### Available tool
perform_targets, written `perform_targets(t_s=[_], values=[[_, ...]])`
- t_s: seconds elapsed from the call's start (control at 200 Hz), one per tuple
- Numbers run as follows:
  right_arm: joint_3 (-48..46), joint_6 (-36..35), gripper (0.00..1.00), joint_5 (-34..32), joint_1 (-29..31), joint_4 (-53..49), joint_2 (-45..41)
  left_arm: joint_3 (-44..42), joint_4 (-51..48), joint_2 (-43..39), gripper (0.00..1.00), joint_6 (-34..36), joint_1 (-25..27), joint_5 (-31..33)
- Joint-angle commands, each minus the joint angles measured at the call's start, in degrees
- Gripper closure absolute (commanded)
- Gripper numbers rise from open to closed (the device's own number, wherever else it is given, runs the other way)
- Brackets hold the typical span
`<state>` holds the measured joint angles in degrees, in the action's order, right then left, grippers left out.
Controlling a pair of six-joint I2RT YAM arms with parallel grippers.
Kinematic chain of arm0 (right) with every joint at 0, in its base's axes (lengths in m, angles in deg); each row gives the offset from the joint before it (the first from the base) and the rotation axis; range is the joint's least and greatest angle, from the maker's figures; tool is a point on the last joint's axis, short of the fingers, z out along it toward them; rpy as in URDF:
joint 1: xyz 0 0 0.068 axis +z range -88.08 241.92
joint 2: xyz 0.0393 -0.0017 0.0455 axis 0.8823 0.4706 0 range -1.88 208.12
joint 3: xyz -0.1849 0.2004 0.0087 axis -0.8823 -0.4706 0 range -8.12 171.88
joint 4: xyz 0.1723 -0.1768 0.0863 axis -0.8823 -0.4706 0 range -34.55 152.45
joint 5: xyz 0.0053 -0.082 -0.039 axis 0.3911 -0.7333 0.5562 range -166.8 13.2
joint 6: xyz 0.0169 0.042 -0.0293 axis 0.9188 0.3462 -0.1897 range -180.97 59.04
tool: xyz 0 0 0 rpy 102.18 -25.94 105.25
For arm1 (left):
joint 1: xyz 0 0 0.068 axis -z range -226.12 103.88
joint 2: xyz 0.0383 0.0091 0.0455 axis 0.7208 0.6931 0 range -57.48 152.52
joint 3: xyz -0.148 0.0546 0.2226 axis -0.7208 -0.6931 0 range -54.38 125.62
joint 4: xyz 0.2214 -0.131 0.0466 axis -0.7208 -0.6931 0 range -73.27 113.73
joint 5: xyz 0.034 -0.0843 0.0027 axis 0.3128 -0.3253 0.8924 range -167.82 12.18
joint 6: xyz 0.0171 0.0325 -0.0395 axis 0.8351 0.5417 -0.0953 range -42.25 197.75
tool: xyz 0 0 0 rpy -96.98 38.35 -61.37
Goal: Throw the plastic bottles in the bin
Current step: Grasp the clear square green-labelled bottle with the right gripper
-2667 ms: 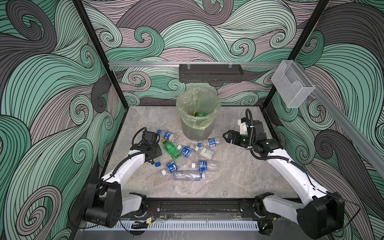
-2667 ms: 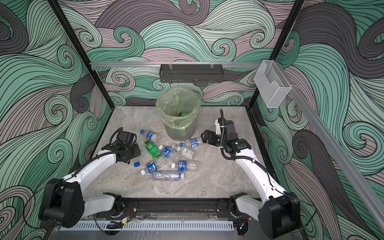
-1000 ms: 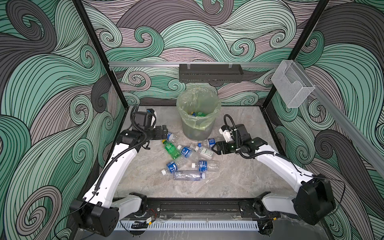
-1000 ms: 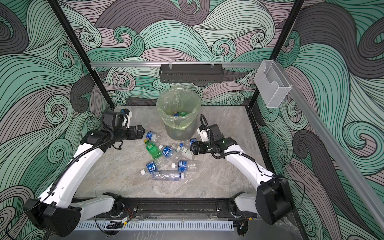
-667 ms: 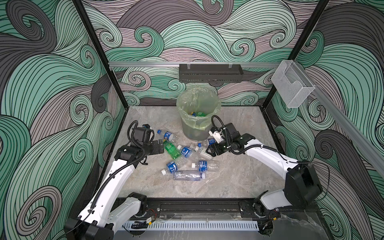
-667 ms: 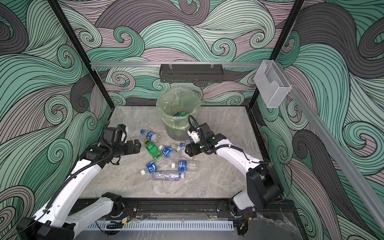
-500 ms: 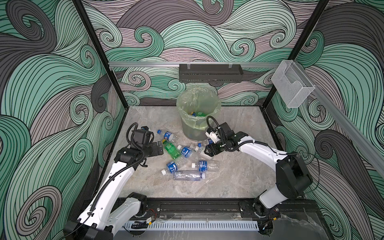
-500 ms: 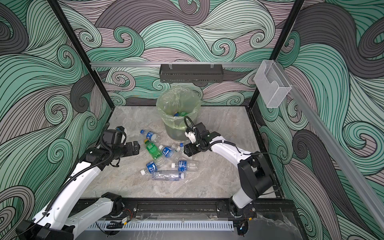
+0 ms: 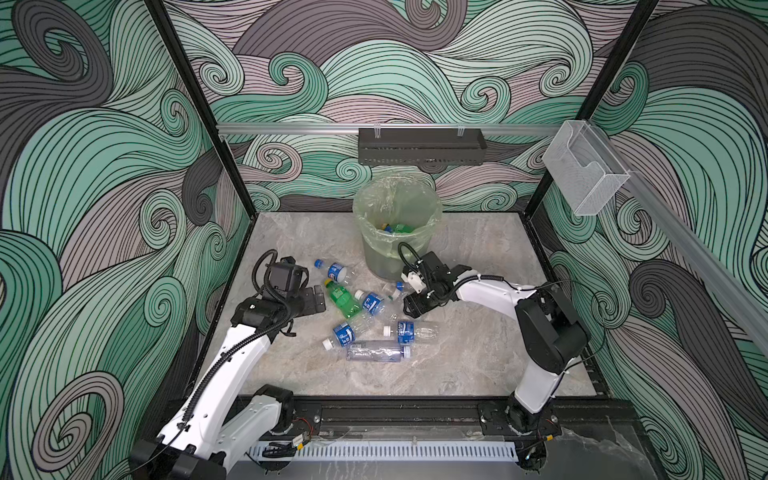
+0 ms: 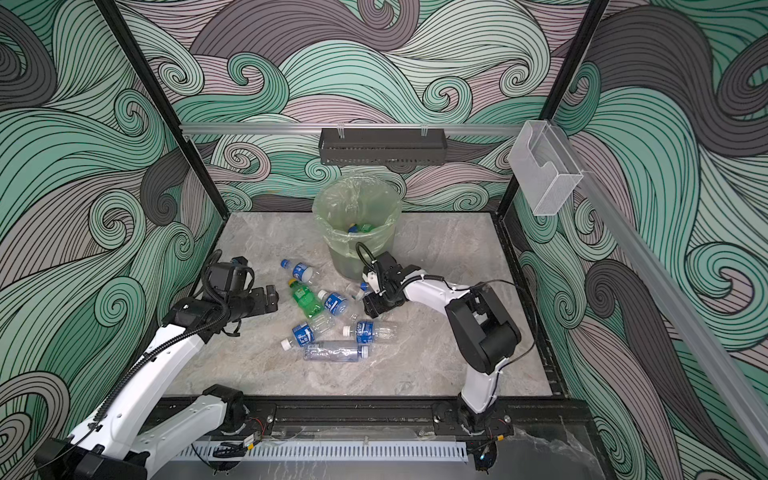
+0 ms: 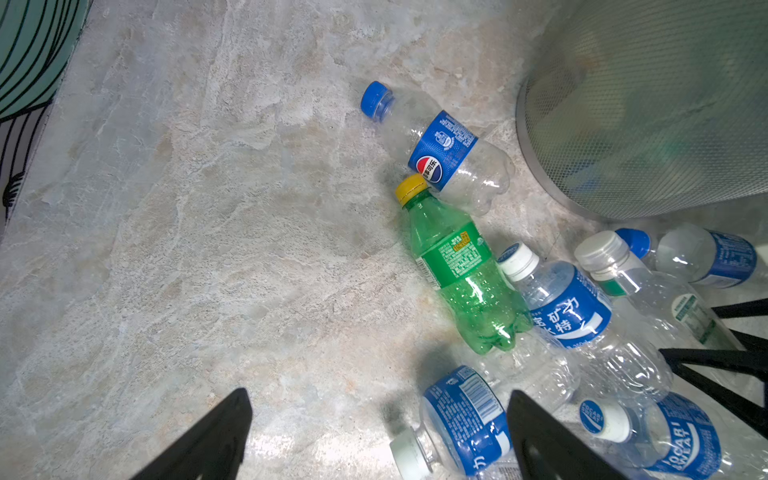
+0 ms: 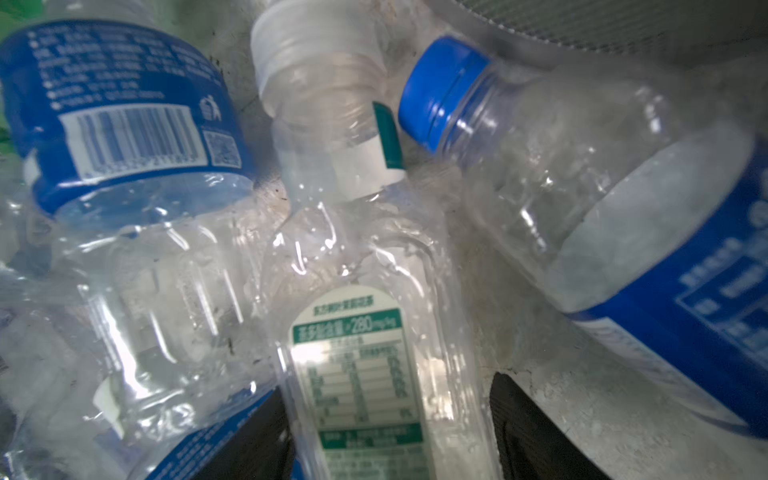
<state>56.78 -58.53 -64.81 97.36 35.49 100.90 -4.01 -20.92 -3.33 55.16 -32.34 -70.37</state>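
Bin: the bin stands upright at upper centre in both top views, on the worktop; its yellow-green liner is folded over the rim
Done: a few bottles in the bin show at its bottom, one green and one blue-capped; any others beneath are hidden
Left to do: about eight bottles lie on their sides at frame centre, just below and left of the bin; a cola bottle lies furthest to the upper left, then a green bottle, a blue-labelled bottle, a blue-capped bottle by the bin's foot, two more blue-labelled ones lower down, and a long clear bottle lowest
Left fingers: the left fingers stand wide, just left of the green bottle; they hold nothing
Right fingers: the right fingers flank a clear bottle with a green-and-white label, close to its sides; whether they pinch it cannot be told
Progress: judged partway at best; most bottles in sight lie on the worktop, none is above the bin, and each needs its own pick and drop
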Motion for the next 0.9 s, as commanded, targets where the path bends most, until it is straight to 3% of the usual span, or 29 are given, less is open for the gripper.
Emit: perform_targets(t_s=[0.0, 0.18, 0.526, 0.896], values=[[0.3, 1.4, 0.29, -2.9, 0.7, 1.0, 0.2, -0.2, 1.2, -0.1, 0.02, -0.9, -0.4, 1.6], [-2.6, 2.6, 0.41, -3.3, 1.1, 2.8, -2.7, -1.2, 2.3, -0.1, 0.02, -1.6, -0.4, 2.0], [-9.4, 5.1, 0.46, -4.6, 0.5, 2.1, -17.3, -2.3, 4.8, 2.2, 0.02, -3.5, -0.4, 2.8], [-23.1, 12.7, 0.47, -6.2, -8.1, 5.6, -35.5, -2.6, 6.1, 3.8, 0.02, -5.2, -0.6, 4.1]])
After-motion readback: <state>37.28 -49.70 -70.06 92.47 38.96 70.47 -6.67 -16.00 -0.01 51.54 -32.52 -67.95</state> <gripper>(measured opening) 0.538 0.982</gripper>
